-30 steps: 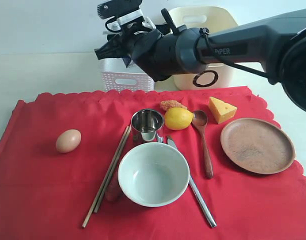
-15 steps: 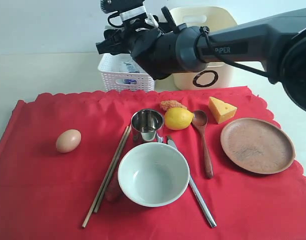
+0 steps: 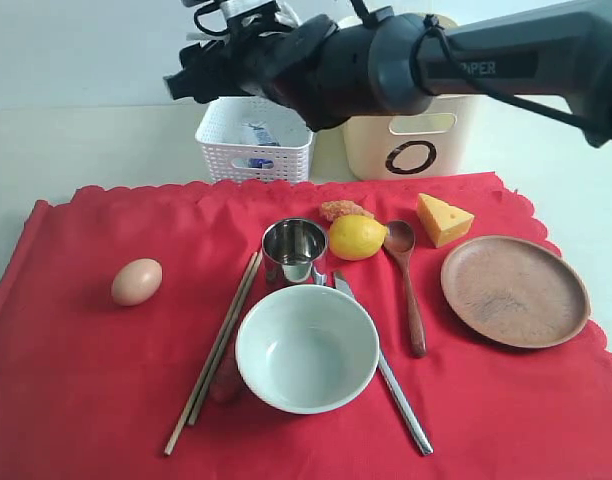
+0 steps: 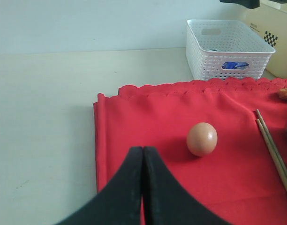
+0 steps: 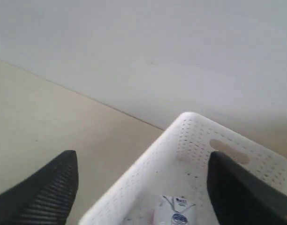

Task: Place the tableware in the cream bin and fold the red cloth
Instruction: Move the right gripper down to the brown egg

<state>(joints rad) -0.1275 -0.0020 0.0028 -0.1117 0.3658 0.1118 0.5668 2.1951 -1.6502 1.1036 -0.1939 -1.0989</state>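
**Exterior view.** The red cloth (image 3: pixel 86 380) lies spread flat on the counter (image 3: pixel 86 150), its scalloped far edge just before the two bins. The bowl (image 3: pixel 306 348) stands mouth up near the cloth's near edge, around the middle. The steel cup (image 3: pixel 294 248) stands upright just beyond the bowl. The two chopsticks (image 3: pixel 214 352) lie side by side, long axis slanting from the near edge up to the cup. The spoon (image 3: pixel 408 290) lies with its scoop toward the far edge and its handle toward the near edge. The knife (image 3: pixel 391 385) slants from beside the cup toward the near edge. The wooden plate (image 3: pixel 514 290) lies flat by the cloth's right edge. The egg (image 3: pixel 136 281), lemon (image 3: pixel 357 237) and cheese wedge (image 3: pixel 443 218) also lie on the cloth. The cream bin (image 3: pixel 416 140) stands upright beyond the far edge, beside the white basket (image 3: pixel 254 150). The right end effector (image 3: pixel 186 82) hangs above the basket.

**Left wrist view.** The left end effector (image 4: pixel 143 150) is closed, fingers meeting and holding nothing, above the cloth's left edge, near the egg (image 4: pixel 202 138).

**Right wrist view.** The right end effector (image 5: pixel 142 159) is spread wide and empty over the basket (image 5: pixel 195 140), where a milk carton (image 5: pixel 174 208) lies.
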